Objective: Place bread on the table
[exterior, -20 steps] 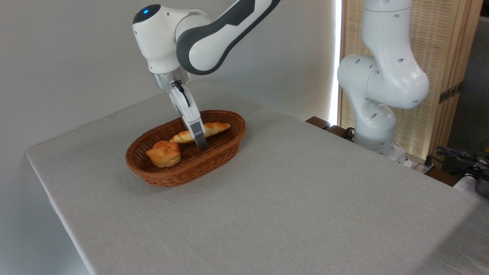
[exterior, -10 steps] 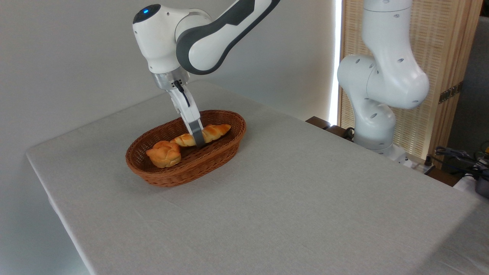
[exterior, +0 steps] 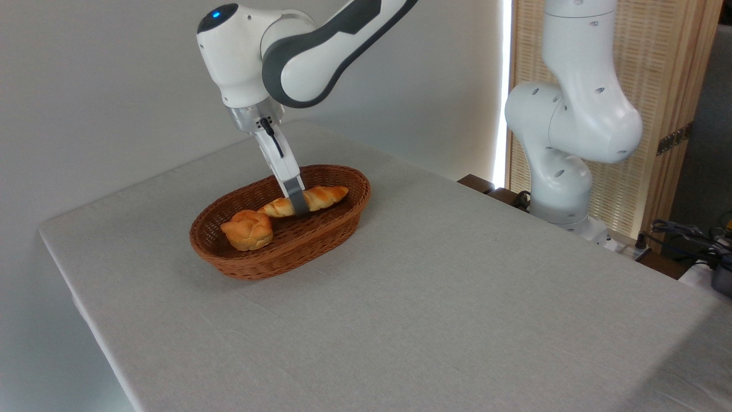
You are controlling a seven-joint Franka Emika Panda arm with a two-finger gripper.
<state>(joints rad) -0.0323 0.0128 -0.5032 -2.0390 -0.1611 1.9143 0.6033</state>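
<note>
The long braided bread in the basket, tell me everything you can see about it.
The braided bread is a long, tapered loaf, golden-orange and glossy, with a segmented top. It sits inside the brown wicker basket, along the far side, running left to right with its right end higher. The claw crosses its middle, apparently gripping it, and hides that part. Its left tip is close to the round bun; whether they touch is unclear.

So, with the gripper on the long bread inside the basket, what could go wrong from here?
1. The gripper holds the long bread near its middle from one visible side only; the grasp cannot be confirmed, so the bread may slip or tilt when lifted.
2. The bread's left tip lies close to the round bun, which might get nudged.
3. The basket has a raised rim; a low sideways move toward the table could catch it.
</note>
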